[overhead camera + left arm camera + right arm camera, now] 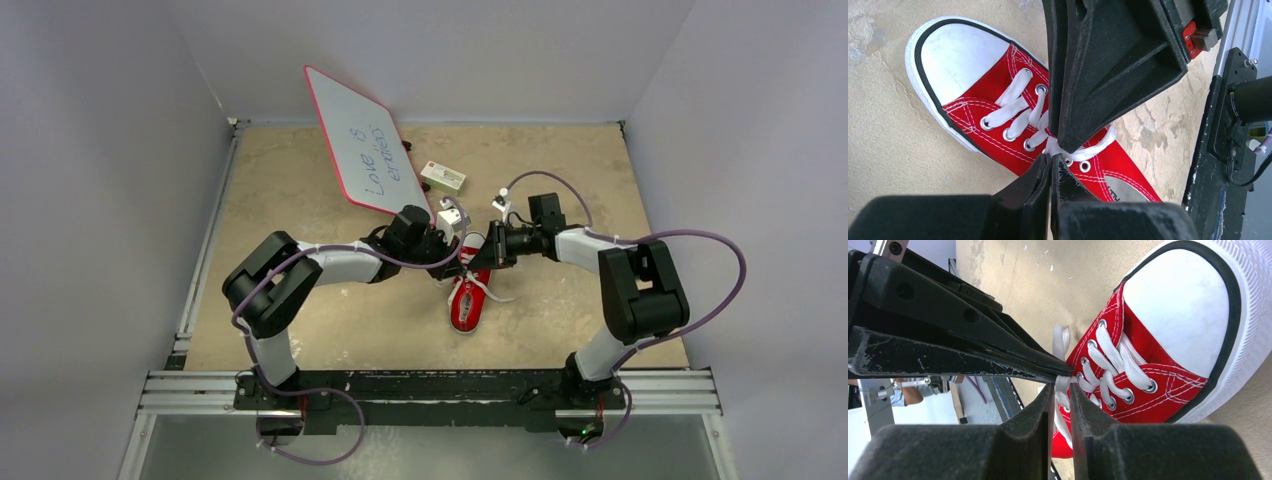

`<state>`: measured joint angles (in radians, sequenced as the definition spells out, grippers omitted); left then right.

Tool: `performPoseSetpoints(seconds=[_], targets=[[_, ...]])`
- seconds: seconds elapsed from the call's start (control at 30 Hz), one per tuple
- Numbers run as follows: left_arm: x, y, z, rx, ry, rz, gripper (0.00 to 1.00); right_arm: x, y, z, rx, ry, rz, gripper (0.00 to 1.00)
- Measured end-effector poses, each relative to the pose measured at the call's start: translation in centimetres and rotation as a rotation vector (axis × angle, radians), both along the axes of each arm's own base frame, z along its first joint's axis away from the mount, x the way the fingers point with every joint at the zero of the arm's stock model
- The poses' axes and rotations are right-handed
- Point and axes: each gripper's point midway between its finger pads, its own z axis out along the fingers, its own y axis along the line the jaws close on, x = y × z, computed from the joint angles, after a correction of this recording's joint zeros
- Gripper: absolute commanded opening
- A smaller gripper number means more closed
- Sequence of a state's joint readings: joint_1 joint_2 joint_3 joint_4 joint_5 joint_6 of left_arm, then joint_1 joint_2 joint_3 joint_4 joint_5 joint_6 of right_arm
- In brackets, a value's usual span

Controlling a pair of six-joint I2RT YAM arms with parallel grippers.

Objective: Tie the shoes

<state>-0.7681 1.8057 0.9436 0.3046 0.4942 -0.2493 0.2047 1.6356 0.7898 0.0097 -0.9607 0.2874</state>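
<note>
The red sneaker (466, 308) lies on the tan table with its white toe cap toward the far edge; it also shows in the left wrist view (973, 60) and the right wrist view (1168, 315). Its white laces (1013, 107) run through the eyelets. My left gripper (455, 258) and right gripper (487, 255) meet tip to tip over the lace crossing near the shoe's opening. The left gripper (1053, 157) is shut, pinching lace at its tips. The right gripper (1062, 385) is nearly closed, with a strand of white lace (1062, 390) between its fingers.
A red-framed whiteboard (362, 150) leans at the back left. A small white box (442, 177) lies behind the shoe, with another small white object (452, 218) by the left wrist. A metal rail (430, 390) runs along the near edge. Grey walls enclose the table.
</note>
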Motion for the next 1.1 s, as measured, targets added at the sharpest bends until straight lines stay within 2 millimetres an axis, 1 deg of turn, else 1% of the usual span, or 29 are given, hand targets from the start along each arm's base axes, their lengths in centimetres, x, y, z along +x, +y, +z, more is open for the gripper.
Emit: performPoseSetpoints(seconds=[0.17, 0.23, 0.3, 0.33, 0.4, 0.7, 0.83, 1.0, 1.03, 1.1], targets=[[0.0, 0.0, 0.0, 0.000, 0.000, -0.001, 0.00, -0.1, 0.1, -0.6, -0.002, 0.020, 0.004, 0.23], [0.0, 0.0, 0.0, 0.000, 0.000, -0.001, 0.00, -0.2, 0.1, -0.7, -0.003, 0.026, 0.003, 0.22], [0.0, 0.0, 0.0, 0.000, 0.000, 0.000, 0.00, -0.2, 0.2, -0.7, -0.002, 0.027, 0.003, 0.17], [0.0, 0.0, 0.0, 0.000, 0.000, -0.001, 0.00, -0.1, 0.2, -0.7, 0.000, 0.024, 0.004, 0.13], [0.0, 0.0, 0.0, 0.000, 0.000, -0.001, 0.00, -0.1, 0.3, -0.6, 0.007, 0.021, 0.005, 0.00], [-0.1, -0.1, 0.0, 0.004, -0.008, -0.007, 0.00, -0.3, 0.5, 0.4, 0.034, 0.020, 0.001, 0.00], [0.0, 0.0, -0.2, 0.011, -0.009, 0.000, 0.00, -0.5, 0.8, 1.4, 0.082, 0.017, -0.011, 0.00], [0.0, -0.1, -0.1, 0.007, -0.009, 0.002, 0.00, -0.9, 1.5, 1.9, 0.126, 0.047, -0.022, 0.00], [0.1, -0.1, -0.1, 0.005, -0.011, 0.002, 0.00, -0.9, 1.6, 2.0, 0.129, 0.048, -0.021, 0.07], [0.1, -0.1, -0.1, 0.004, -0.012, 0.002, 0.00, -1.0, 1.5, 1.9, 0.111, 0.055, -0.033, 0.32]])
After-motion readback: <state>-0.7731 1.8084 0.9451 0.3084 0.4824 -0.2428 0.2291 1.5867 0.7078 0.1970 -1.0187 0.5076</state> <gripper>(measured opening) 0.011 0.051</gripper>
